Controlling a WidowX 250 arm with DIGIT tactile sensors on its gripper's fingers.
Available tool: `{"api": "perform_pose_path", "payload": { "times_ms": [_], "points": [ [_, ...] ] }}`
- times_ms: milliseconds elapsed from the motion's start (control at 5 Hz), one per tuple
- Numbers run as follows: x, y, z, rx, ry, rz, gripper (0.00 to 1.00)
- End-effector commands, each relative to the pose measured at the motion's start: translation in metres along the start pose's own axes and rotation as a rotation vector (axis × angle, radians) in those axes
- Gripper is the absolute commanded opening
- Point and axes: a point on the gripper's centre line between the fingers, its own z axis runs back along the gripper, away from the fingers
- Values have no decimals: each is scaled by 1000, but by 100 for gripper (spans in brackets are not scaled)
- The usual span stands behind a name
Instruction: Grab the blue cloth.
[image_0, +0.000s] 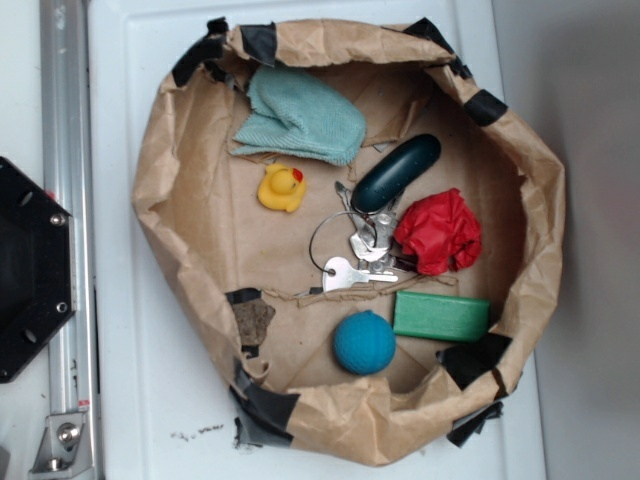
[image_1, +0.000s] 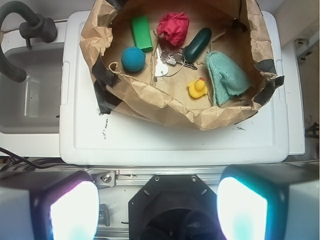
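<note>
The blue cloth (image_0: 298, 117) (image_1: 226, 77), pale teal with a ribbed weave, lies crumpled against the paper wall at the bin's upper left in the exterior view. In the wrist view it sits at the right of the bin, beside the yellow duck (image_1: 198, 88). My gripper (image_1: 157, 210) shows only in the wrist view, at the bottom edge. Its two bright fingers (image_1: 74, 210) stand wide apart with nothing between them, high above the robot base and well short of the bin. The exterior view does not show the gripper.
A brown paper bin (image_0: 160, 170) patched with black tape holds the yellow duck (image_0: 281, 188), a dark glasses case (image_0: 396, 172), keys on a ring (image_0: 352, 258), a red fabric wad (image_0: 438, 232), a green block (image_0: 441, 316) and a blue ball (image_0: 364, 342). The black robot base (image_0: 30, 270) sits left.
</note>
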Motion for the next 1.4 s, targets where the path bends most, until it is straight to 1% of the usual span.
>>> {"api": "perform_pose_path", "payload": {
  "times_ms": [0, 200, 400, 600, 800, 1000, 1200],
  "points": [
    [0, 0, 0, 0, 0, 0, 100],
    [48, 17, -28, 156, -31, 173, 100],
    [94, 46, -63, 267, -84, 255, 100],
    [114, 60, -98, 317, -118, 229, 100],
    [131, 74, -133, 305, -144, 164, 100],
    [130, 79, -156, 326, -148, 76, 100],
    [114, 81, -182, 220, -70, 34, 100]
  ]
}}
